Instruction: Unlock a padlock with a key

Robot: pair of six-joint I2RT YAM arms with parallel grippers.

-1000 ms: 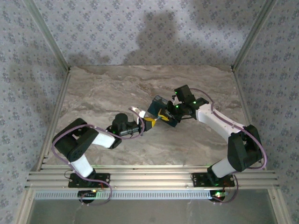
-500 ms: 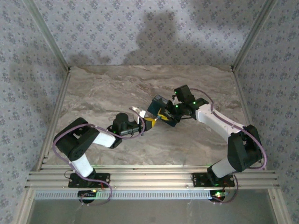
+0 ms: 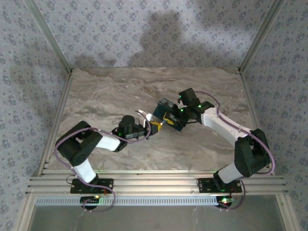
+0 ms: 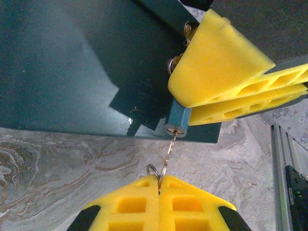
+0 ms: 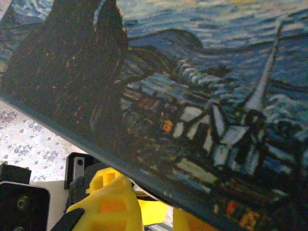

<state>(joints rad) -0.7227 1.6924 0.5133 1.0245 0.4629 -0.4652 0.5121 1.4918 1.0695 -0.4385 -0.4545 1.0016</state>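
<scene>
Since 1 second ago the left gripper has hardly moved. The right gripper and the block it holds sit where they were.

The one bit of writing is a line of small white letters on a black part at the right edge of the left wrist view, too small to make out. In the right wrist view a box's broad face carries a painted night scene. It has a swirling blue sky, a tall dark shape at the left and a village with a pale church spire.

From above, the 2 grippers meet near the middle of the table with the padlock between them; whether it is lifted or resting I cannot tell.

The left wrist view adds the close detail. The left gripper's 2 yellow fingers are pressed together on the key, a thin metal blade with a small ring at the pinch. The blade's tip is in the keyhole of a small blue padlock at the box's plain dark side. At the upper right, the right gripper's fingers lie nearly together (a thin dark strip between them), clamped at the box's corner.

The right wrist view shows yellow fingers under the lower edge of the printed face.
</scene>
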